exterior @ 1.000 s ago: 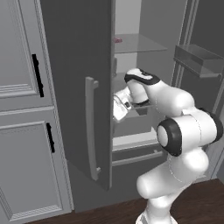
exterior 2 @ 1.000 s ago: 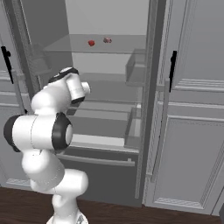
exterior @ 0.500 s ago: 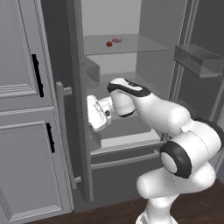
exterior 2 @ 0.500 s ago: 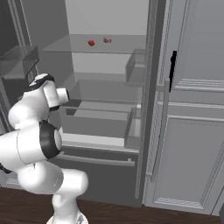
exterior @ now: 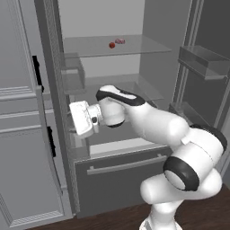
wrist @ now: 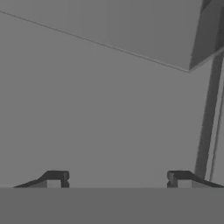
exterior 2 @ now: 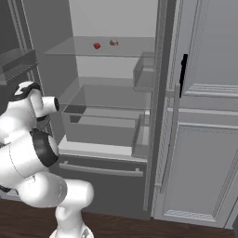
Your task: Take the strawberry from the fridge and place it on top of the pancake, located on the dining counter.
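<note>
Risking a clip on the fridge [exterior: 51, 67] door w/ my gripper [wrist: 117, 179] open, empty, strawberry [exterior: 112, 45] well above.

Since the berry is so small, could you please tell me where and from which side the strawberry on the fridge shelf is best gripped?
Probably across its rounded middle, coming in from the open front of the fridge. The strawberry sits free on the upper glass shelf, apart from the paler lump behind it. The tool, open, is far lower, facing the left door.
</note>
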{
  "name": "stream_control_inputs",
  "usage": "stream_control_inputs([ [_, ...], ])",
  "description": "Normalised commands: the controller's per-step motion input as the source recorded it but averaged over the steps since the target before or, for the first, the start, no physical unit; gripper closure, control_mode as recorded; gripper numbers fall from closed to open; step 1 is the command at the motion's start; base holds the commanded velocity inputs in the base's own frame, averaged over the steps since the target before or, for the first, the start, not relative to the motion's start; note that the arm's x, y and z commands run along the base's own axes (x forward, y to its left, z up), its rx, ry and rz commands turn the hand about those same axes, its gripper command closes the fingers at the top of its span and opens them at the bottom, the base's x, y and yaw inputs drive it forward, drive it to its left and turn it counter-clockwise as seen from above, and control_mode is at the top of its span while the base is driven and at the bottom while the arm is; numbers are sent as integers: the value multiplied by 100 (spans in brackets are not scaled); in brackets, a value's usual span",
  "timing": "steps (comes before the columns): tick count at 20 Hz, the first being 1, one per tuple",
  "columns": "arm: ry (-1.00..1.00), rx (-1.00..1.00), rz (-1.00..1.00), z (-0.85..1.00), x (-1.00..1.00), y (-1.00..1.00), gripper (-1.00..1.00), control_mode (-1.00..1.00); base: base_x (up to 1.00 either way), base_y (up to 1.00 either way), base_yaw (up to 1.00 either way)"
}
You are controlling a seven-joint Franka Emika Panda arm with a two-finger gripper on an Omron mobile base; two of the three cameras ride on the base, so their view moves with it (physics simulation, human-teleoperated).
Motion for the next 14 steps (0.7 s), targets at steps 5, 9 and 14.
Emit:
stream_control_inputs([
  [5,6,-1,-9,-1,1,66,-100,-100,0,0,0],
  [9,1,-1,-5,0,0,17,-100,-100,0,0,0],
  [14,1,-5,0,0,0,-69,-100,-100,0,0,0],
])
